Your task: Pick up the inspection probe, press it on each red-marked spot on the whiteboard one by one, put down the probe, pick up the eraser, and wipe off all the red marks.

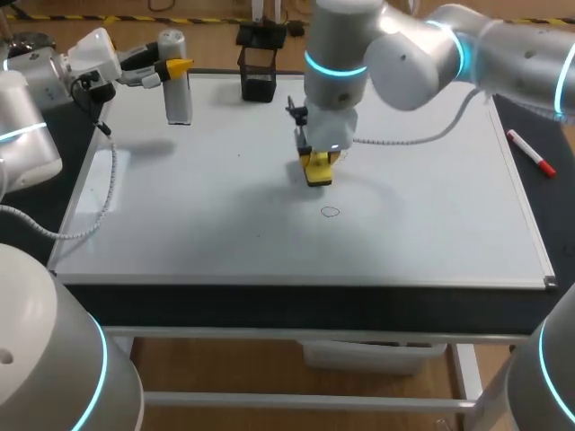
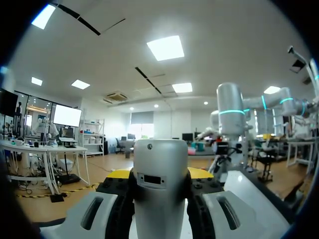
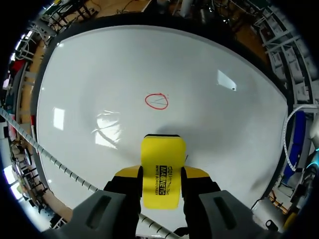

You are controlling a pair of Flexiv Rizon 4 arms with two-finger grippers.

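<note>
Whiteboard (image 1: pixel 431 233): it lies flat across your worktop (image 1: pixel 550 202), so any mark can be pressed or wiped from above.
Right claw (image 1: pixel 316 163): it hangs at the board's middle, closed on the yellow eraser (image 3: pixel 163 169) from two sides, likely so the wiping face points down.
Left claw (image 1: pixel 175 65): it sits at the far left corner, clamped on the probe (image 1: pixel 178 90), apparently to stay out of the wiping path.
Probe: it stands upright in that claw. You cannot tell whether its base touches the board.
Eraser: it is near the marks, on or just above the board.
Red marks (image 3: pixel 156 101): one small ring ahead of the eraser, another partly in view beside the right claw, not yet wiped.
</note>
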